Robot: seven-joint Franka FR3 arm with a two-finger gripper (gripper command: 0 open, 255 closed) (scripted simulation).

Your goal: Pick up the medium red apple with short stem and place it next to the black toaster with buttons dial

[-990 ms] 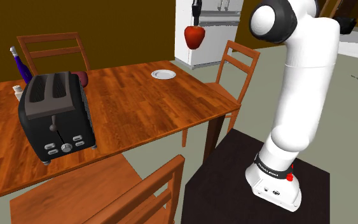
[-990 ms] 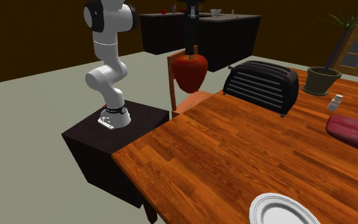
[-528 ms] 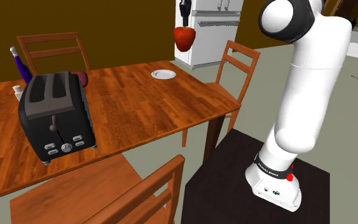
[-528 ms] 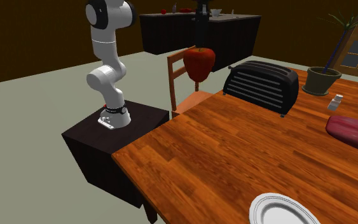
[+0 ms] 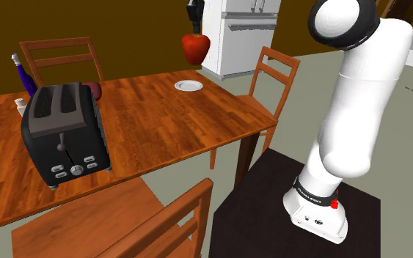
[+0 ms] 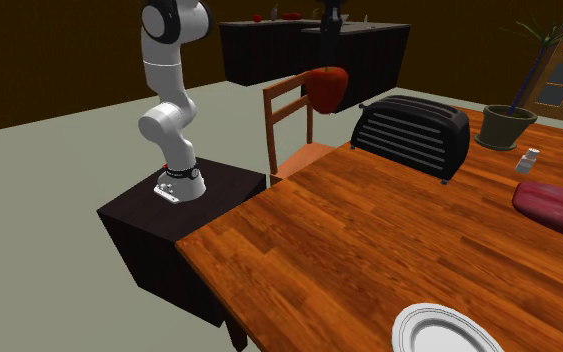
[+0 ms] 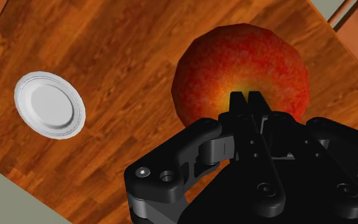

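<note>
Half done: gripper [image 7: 247, 100] clenched on the red apple [image 5: 196, 48], high over the wooden table [image 5: 169, 113] near the white plate [image 5: 188, 86]; carrying to the black toaster [image 5: 64, 135], shoulder view's left, and release remain.

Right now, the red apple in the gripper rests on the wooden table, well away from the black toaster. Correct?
No. The red apple in the gripper hangs in the air above the wooden table, well away from the black toaster; the shoulder view shows it.
</note>
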